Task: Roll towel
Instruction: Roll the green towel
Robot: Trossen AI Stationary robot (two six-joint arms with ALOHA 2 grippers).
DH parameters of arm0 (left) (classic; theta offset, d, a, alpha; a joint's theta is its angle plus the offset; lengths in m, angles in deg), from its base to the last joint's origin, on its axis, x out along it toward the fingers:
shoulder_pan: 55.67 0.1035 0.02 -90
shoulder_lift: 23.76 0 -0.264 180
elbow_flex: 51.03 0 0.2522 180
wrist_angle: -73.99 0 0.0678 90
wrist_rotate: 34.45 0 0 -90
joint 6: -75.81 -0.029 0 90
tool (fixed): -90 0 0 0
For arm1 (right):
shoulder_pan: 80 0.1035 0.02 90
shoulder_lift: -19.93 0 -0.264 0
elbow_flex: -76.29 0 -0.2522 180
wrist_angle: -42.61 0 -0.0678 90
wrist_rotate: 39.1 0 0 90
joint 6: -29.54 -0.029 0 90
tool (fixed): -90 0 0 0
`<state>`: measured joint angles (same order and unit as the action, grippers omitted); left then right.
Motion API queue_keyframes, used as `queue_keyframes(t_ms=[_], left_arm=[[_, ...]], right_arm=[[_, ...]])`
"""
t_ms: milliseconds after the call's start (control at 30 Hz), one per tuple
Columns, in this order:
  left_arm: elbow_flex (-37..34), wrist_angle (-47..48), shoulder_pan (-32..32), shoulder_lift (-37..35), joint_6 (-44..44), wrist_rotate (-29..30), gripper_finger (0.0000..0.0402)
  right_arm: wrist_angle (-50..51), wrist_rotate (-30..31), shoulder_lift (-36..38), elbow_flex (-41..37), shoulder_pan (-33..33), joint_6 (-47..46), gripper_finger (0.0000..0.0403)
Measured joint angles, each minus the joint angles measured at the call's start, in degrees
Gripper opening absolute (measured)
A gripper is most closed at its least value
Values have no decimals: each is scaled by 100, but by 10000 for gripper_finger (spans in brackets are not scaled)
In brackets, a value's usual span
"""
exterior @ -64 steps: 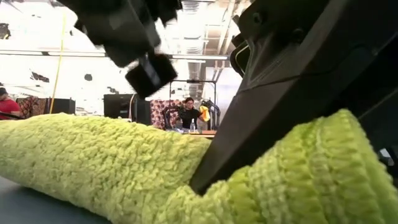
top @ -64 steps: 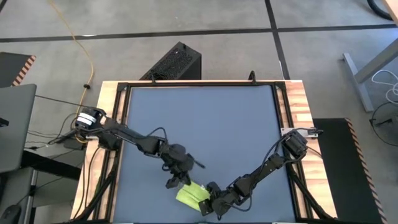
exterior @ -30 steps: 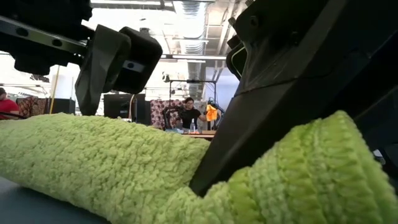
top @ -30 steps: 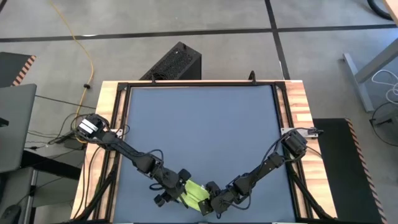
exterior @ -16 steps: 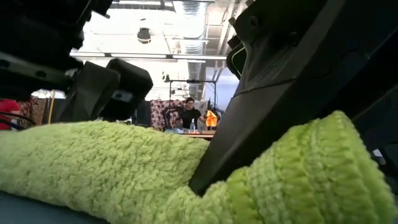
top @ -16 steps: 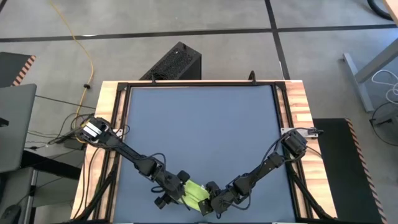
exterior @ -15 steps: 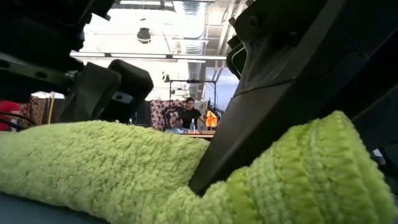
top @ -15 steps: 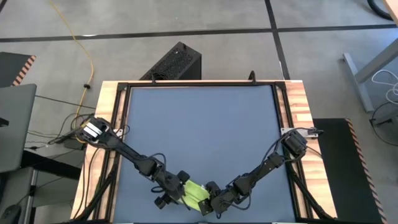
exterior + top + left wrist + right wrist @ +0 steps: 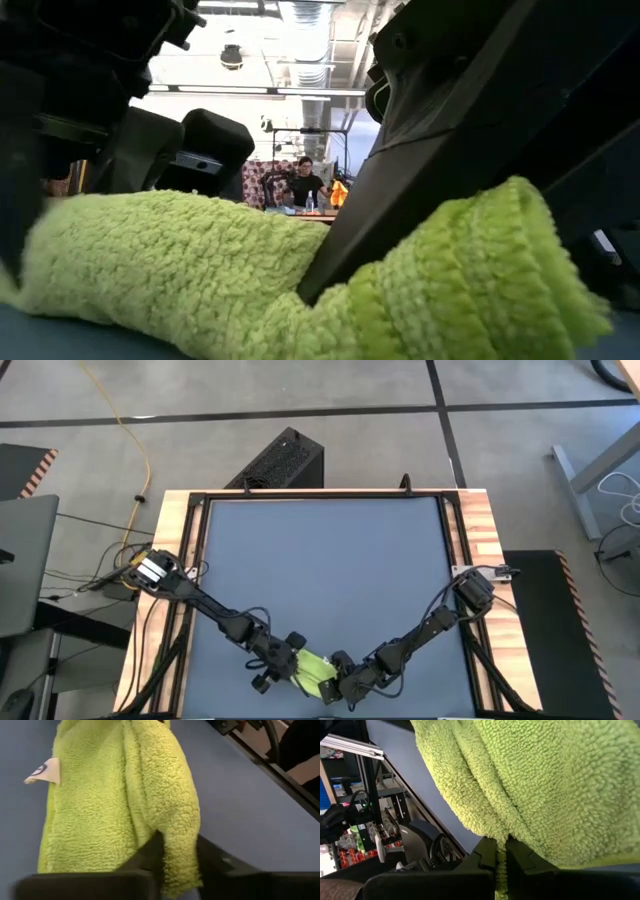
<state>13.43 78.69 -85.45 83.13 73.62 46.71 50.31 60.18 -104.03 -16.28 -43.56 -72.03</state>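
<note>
The lime-green towel [image 9: 314, 669] lies bunched into a thick, short roll on the dark mat near the table's near edge, its long underside [image 9: 180, 300] resting on the mat. A small white tag [image 9: 42, 771] sticks out from one side. My left gripper [image 9: 177, 870] is at the towel's left end, closing on it. My right gripper [image 9: 501, 857] is at the towel's right end, shut on it. In the low view the towel stretches across the lower part of the frame, with the left gripper [image 9: 150, 150] behind it and the right gripper's finger [image 9: 450, 120] crossing it. My left gripper has a thick folded ridge [image 9: 176, 840] at the towel's left end between its two fingers. The fingers slant down from the table's left. That end rests on the mat. My right gripper pinches a fold [image 9: 501, 840] at the towel's right end between its two fingers, slanting down from the table's right. The hemmed right end [image 9: 500, 260] stands a little higher than the rest of the towel, which lies on the mat.
The blue-grey mat [image 9: 320, 560] covers the table inside a black frame [image 9: 482, 530]; most of it lies bare toward the far edge. A black box [image 9: 285, 460] stands beyond the far edge. A person [image 9: 303, 185] shows far off in the room.
My left gripper has sunk onto the towel's left end and is closing on it. That end has been drawn in and bunched up, so the towel looks shorter in the low view. My right gripper has kept its hold and stayed put.
</note>
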Motion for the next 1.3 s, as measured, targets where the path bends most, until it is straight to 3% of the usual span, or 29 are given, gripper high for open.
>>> queue_keyframes(t_ms=[100, 500, 733, 867, 1067, 1300], left_arm=[[0, 14, 48, 0, 150, -168, 16], [6, 574, 1001, 7, 1196, -2469, 2], [7, 964, 1306, 7, 1731, -2798, 2], [4, 998, 1362, 7, 2057, -2813, 16], [11, 1311, 1640, -13, 2924, -2714, 70], [-35, 1618, 2256, -165, 2775, -4074, 115]], right_arm=[[-2, 1, 2, 0, 51, -75, 31], [-124, 603, -2, -7, 300, -695, 31], [-1, 770, 0, 0, 279, -1242, 31], [107, 700, 2, 7, 220, -1377, 31], [137, 476, 2, 4, 91, -1394, 31], [189, 360, 2, 4, -2, -1276, 31]])
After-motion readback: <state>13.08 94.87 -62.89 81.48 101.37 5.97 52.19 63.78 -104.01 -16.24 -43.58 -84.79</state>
